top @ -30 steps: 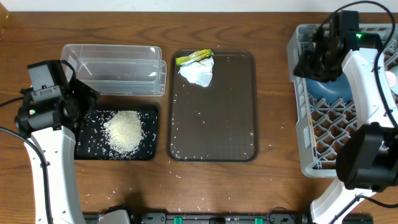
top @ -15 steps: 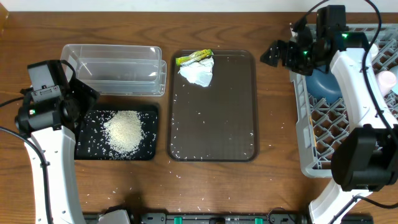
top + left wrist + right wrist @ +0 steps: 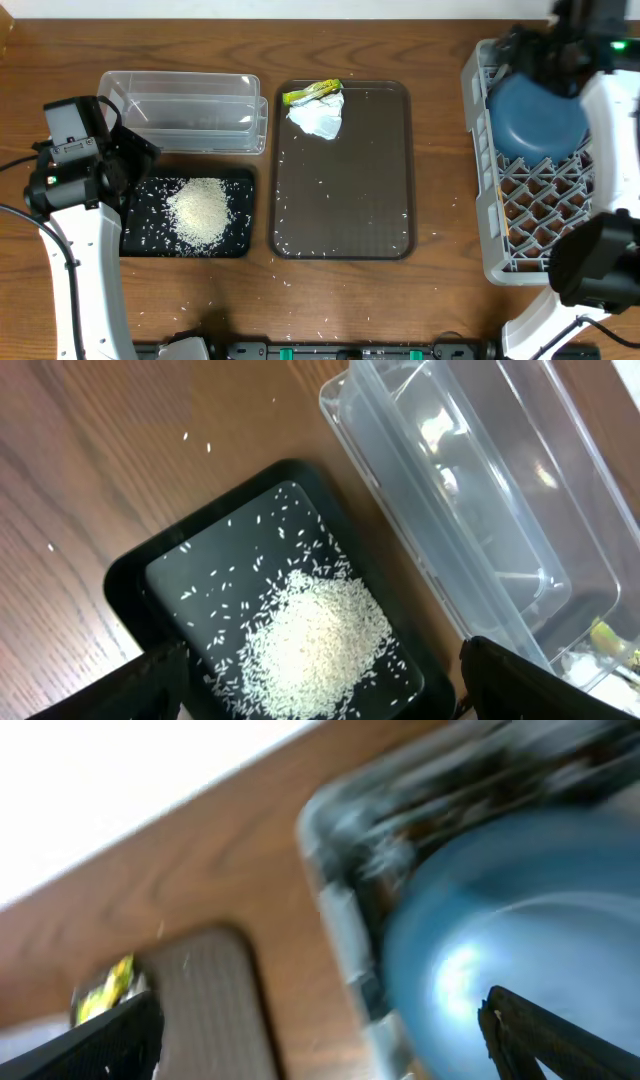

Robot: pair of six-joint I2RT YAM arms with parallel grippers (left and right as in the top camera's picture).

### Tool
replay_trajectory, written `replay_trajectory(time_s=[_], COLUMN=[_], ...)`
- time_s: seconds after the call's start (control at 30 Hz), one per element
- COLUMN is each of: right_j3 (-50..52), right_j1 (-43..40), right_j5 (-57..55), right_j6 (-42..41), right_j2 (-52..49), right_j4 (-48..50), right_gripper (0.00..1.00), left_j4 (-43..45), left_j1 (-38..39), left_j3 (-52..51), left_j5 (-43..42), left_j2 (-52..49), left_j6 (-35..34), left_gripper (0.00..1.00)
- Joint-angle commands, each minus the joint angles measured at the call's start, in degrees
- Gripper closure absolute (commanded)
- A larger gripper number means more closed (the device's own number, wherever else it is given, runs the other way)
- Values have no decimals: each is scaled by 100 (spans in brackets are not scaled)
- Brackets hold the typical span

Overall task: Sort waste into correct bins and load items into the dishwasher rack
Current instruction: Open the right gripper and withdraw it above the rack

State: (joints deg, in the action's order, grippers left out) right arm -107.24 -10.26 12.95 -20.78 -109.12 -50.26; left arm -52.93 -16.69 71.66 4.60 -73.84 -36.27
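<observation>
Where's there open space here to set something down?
The brown tray is bare save stray grains, except its far-left corner with the tissue and wrapper. The table between that tray and the rack is open wood. The clear tub looks empty. Crowded: the black tray under rice, and the rack's far end with the blue bowl.
</observation>
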Motion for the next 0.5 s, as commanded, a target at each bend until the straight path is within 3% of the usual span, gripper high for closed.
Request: replay_trajectory(time_s=[0.0, 0.47], right_j3=[-107, -101], right_j1=[-284, -763], right_j5=[-291, -544], right_j6=[-232, -234], right_j2=[133, 133], right_j4=[-9, -282], right_gripper=[1, 1], left_j4=[4, 7], left_j1=[-39, -37], left_j3=[57, 57], left_j5=[125, 7], left_j2=[15, 13], left_j6=[-87, -31], left_gripper=[10, 10])
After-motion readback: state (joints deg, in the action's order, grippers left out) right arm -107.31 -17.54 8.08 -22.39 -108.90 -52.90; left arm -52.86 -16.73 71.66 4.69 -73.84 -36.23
